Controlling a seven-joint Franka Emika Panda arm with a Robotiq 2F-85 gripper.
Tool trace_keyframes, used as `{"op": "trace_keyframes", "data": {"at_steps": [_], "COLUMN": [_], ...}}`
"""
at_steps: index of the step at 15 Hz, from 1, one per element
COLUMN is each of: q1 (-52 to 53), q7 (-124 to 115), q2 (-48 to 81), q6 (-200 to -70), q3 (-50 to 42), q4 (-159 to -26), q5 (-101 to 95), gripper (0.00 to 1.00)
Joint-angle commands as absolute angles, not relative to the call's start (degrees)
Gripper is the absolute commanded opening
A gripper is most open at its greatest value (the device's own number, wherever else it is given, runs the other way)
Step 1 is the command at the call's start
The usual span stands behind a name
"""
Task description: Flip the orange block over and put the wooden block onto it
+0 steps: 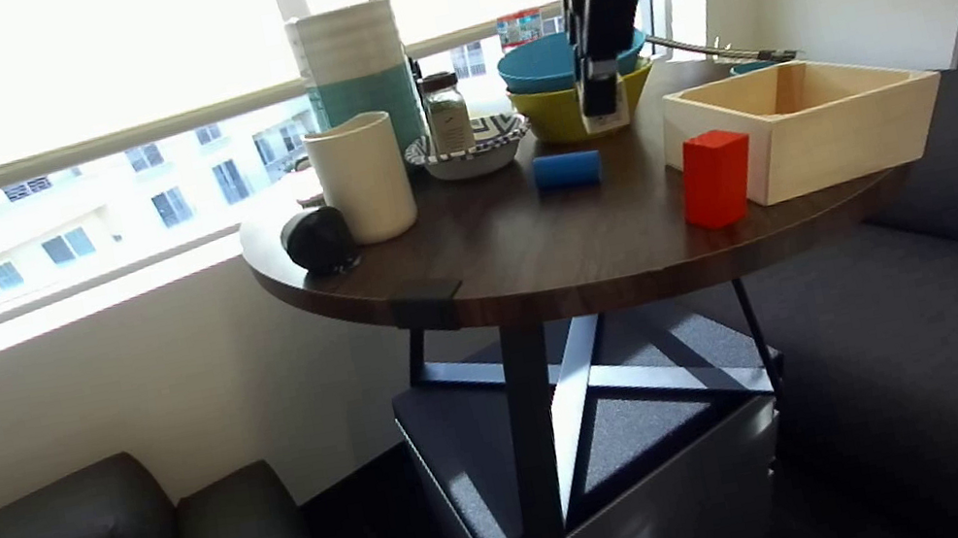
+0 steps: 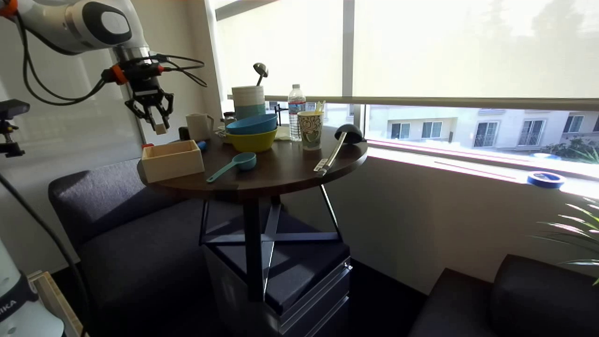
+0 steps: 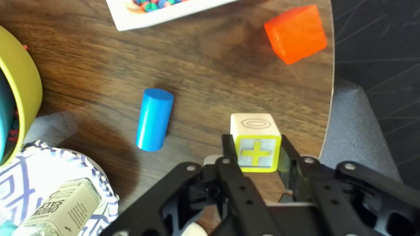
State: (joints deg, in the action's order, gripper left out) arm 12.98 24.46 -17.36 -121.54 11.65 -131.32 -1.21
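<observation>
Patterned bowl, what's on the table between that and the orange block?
In an exterior view, the blue cylinder lies on its side between the patterned bowl and the orange block; the wrist view shows the same.

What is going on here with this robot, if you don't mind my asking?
The arm is holding a cube in its closed claw, up in the air above the table. The orange block stands on end near the table's rim, beside the box, with nothing on top of it yet. My guess is that the cube is meant to go there next. A blue cylinder lies on its side on the table.
</observation>
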Motion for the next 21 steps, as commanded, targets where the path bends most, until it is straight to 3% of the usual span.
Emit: {"op": "trace_keyframes", "data": {"at_steps": [1, 21], "q1": [15.3, 19.9], "q7": [30.7, 51.6], "q2": [-24.3, -29.2], "q6": [-120.7, -119.7], "q3": [9.1, 2.7], "q4": [-137.1, -142.9], "q5": [-0.7, 2.9], "gripper": [0.08, 0.08]}}
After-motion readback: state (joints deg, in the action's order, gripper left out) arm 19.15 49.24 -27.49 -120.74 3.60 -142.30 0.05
